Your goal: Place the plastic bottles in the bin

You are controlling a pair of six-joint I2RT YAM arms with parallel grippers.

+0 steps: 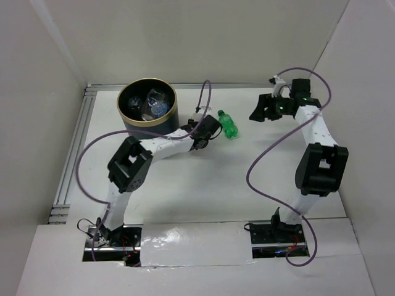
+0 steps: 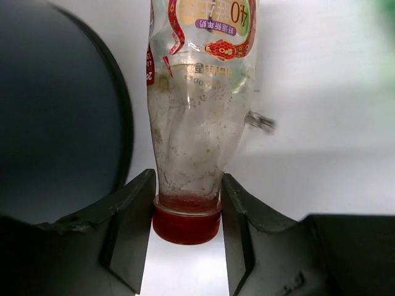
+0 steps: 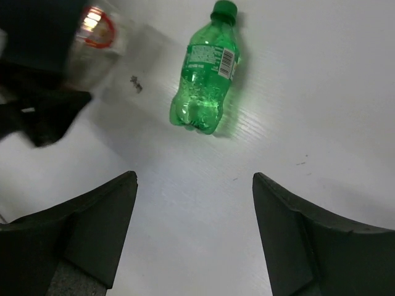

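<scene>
**Clear bottle gripped at the neck beside the bin, green one left on the worktop**

The clear bottle (image 2: 194, 123) was seen clamped between the left fingers (image 2: 129, 222), which were closed on its neck just above the red cap (image 2: 186, 225). Its labelled body stuck out ahead of the wrist. The dark wall of the bin (image 1: 145, 128) was close on the left in the wrist view. Whether the bottle had been lifted off the worktop (image 1: 203, 185) could not be told. Several bottles (image 1: 154, 105) were already lying inside the bin.

The right fingers (image 3: 92, 228) were held wide apart over bare worktop with nothing between them. The green bottle (image 3: 207, 86) lay on its side ahead of them, just beside the left wrist.

The danger was judged to lie in that narrow neck grip. With so little plastic pinched, the long body could swing or slip out during the carry. A low carry could see the bottle's far end caught on the rim (image 1: 148, 80) and knocked loose outside the bin. The green bottle could also be nudged by the left arm's swing and sent rolling. If the right arm were brought in for it too soon, the two wrists could be brought into contact.
</scene>
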